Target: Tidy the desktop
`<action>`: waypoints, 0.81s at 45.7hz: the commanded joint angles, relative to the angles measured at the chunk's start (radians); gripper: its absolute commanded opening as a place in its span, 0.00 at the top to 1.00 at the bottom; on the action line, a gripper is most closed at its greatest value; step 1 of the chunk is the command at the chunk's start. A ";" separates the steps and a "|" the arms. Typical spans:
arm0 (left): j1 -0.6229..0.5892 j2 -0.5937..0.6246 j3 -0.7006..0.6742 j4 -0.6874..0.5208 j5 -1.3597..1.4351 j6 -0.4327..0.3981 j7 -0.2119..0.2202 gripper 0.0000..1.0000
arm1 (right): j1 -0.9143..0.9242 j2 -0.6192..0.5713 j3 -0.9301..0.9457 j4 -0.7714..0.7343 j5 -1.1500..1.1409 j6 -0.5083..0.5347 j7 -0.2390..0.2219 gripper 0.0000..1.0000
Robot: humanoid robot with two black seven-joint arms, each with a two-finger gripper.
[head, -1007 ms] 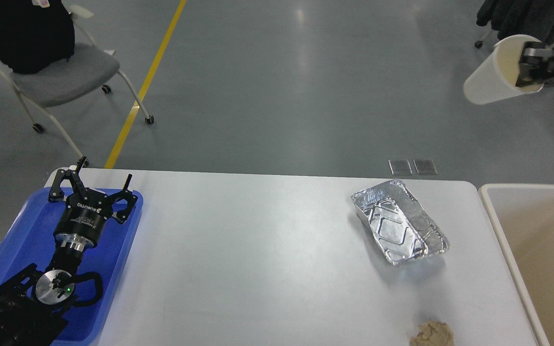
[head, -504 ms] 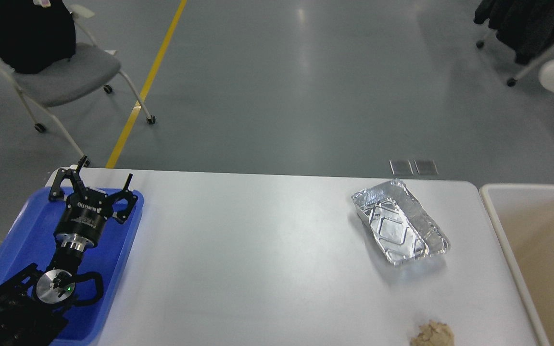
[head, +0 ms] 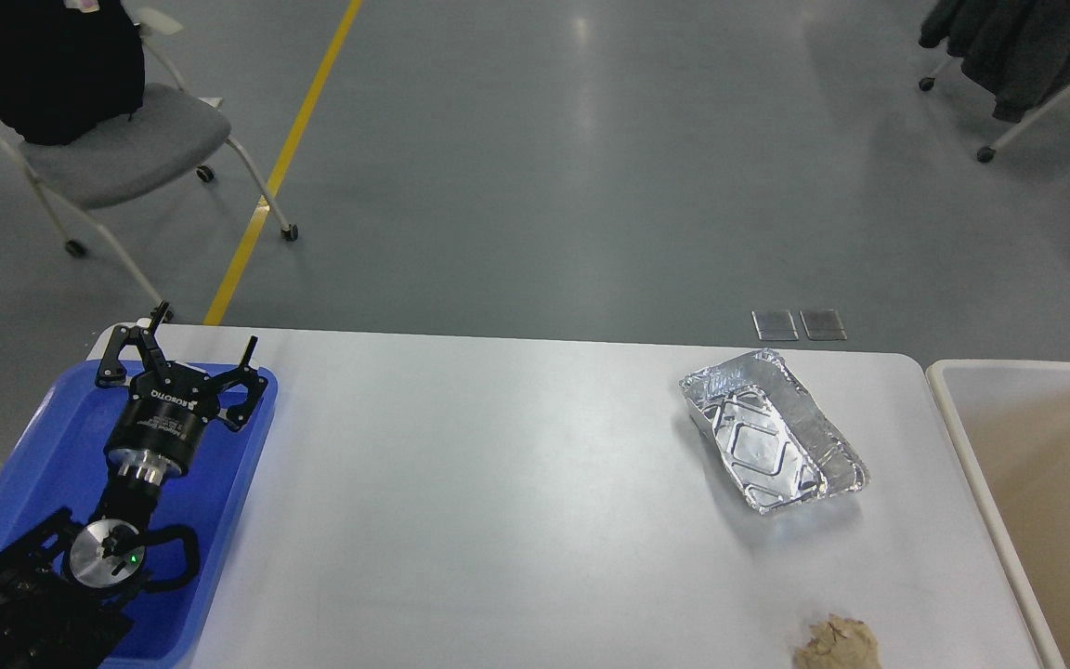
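the white counter (head: 516, 483) fills the lower view. the left claw (head: 184, 358) hangs over the blue tray (head: 228, 483) at the counter's left edge, fingers spread apart and holding nothing. a foil container (head: 772, 430) lies near the far right corner, a crumpled brown wad (head: 837, 644) at the near right edge. the right claw is out of view.
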 commanded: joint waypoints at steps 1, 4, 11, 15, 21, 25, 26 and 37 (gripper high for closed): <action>0.000 0.000 0.000 0.000 0.000 0.000 0.000 0.01 | -0.214 0.079 0.141 -0.341 0.003 0.300 0.002 1.00; 0.000 0.000 0.000 0.000 0.000 0.000 0.000 0.01 | -0.239 0.084 0.155 -0.360 0.003 0.355 0.007 1.00; 0.000 0.000 0.000 0.000 0.001 0.000 0.000 0.01 | -0.291 0.086 0.195 -0.367 0.004 0.394 0.008 1.00; 0.000 0.002 0.000 0.001 0.000 0.000 0.000 0.01 | -0.314 0.084 0.226 -0.371 0.003 0.429 0.010 1.00; 0.000 0.002 0.000 0.000 0.000 0.000 0.000 0.01 | -0.340 0.087 0.237 -0.380 0.003 0.440 0.010 1.00; 0.000 0.002 0.000 0.000 0.000 0.000 0.000 0.01 | -0.374 0.087 0.238 -0.381 0.004 0.443 0.010 0.96; 0.000 0.002 0.000 0.001 0.000 0.000 0.000 0.01 | -0.378 0.087 0.238 -0.381 0.004 0.444 0.010 0.94; 0.000 0.002 0.000 0.001 0.001 0.000 0.000 0.01 | -0.428 0.087 0.246 -0.381 0.006 0.458 0.010 0.60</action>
